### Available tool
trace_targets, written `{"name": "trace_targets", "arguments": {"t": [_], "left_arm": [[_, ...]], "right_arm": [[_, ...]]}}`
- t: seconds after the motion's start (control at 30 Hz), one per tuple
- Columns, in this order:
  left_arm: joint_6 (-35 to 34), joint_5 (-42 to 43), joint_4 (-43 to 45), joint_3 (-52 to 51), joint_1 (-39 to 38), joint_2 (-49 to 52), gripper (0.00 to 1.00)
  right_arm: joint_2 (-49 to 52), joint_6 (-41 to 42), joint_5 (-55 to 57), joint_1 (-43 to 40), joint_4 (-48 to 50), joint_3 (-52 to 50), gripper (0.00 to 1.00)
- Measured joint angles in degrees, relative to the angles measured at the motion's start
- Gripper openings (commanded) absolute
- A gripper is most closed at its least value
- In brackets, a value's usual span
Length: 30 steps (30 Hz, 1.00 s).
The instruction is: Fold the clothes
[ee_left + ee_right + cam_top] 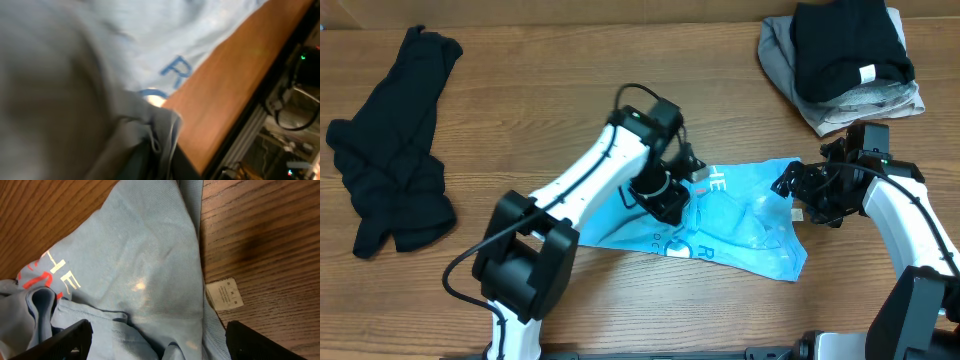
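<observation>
The light blue T-shirt (pixel 745 228) lies crumpled on the wooden table, right of centre, with red and white lettering (pixel 50 275) showing. My left gripper (pixel 672 205) is above its left part. In the left wrist view a fold of the blue cloth (pixel 162 127) is pinched between the dark fingers (pixel 137 165). My right gripper (pixel 800 196) hangs over the shirt's right edge, open, its fingers (pixel 70 340) far apart above the cloth. A white label (pixel 225 294) lies on the wood beside the shirt's hem.
A black garment (pixel 395 140) lies bunched at the table's left. At the back right, a folded black garment (pixel 845 40) rests on a grey one (pixel 880 100). The table's front edge (pixel 235 125) runs close by the left gripper, with cables and frame beyond it.
</observation>
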Motion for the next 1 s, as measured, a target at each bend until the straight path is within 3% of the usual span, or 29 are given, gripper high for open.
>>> {"name": "trace_targets", "arguments": {"t": [0.1, 0.43, 0.63, 1.0], "left_arm": [[-0.24, 0.66, -0.42, -0.22, -3.34, 0.00, 1.00], [-1.99, -2.67, -0.52, -0.22, -7.48, 0.00, 1.00], [-3.02, -3.41, -2.73, 0.81, -2.12, 0.02, 1.00], [-3.10, -3.74, -5.03, 13.84, 11.02, 0.22, 1.00]], "right_arm": [[0.00, -0.02, 0.00, 0.02, 0.02, 0.00, 0.88], [0.00, -0.02, 0.00, 0.02, -0.13, 0.00, 0.89], [0.00, -0.07, 0.00, 0.00, 0.37, 0.00, 0.89], [0.00, -0.26, 4.76, 0.02, -1.09, 0.00, 0.85]]}}
